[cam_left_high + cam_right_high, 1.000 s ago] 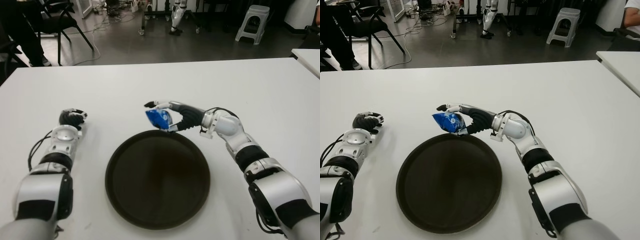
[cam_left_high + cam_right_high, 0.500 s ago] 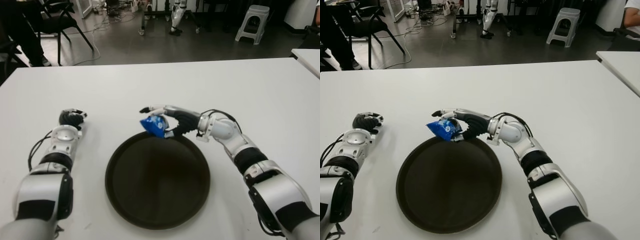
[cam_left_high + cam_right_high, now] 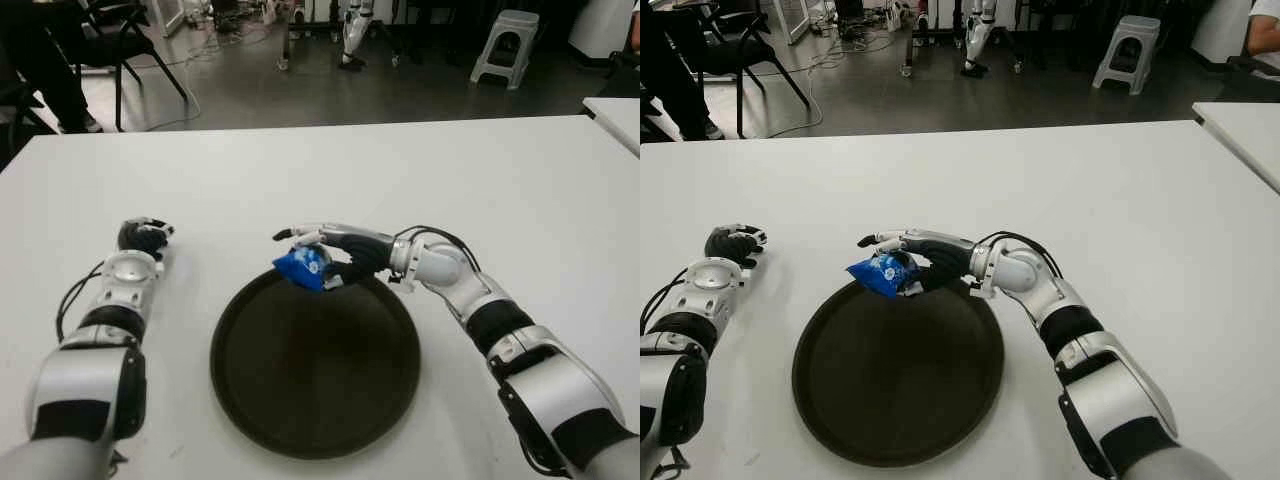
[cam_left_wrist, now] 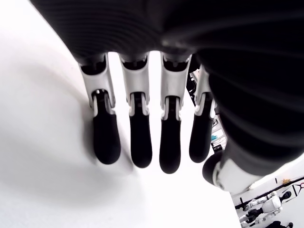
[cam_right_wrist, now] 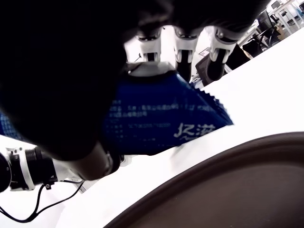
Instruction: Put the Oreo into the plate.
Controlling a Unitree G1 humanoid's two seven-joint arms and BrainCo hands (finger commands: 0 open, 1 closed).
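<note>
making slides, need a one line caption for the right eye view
Right robot hand holds the blue Oreo packet over the far rim of the dark plate; left robot hand sits idle left of it.

The packet [image 3: 302,268] is showing bright blue, with pale print and a dark blue zigzag edge in the right wrist view. The plate [image 3: 315,395] is appearing dark brown, nearly black. The table [image 3: 520,190] is presenting plain white. The right hand [image 3: 325,255] is displaying black fingers on a silver-white wrist. The left hand [image 3: 142,236] is showing black fingers [image 4: 137,142] with silver-white knuckle links.
</note>
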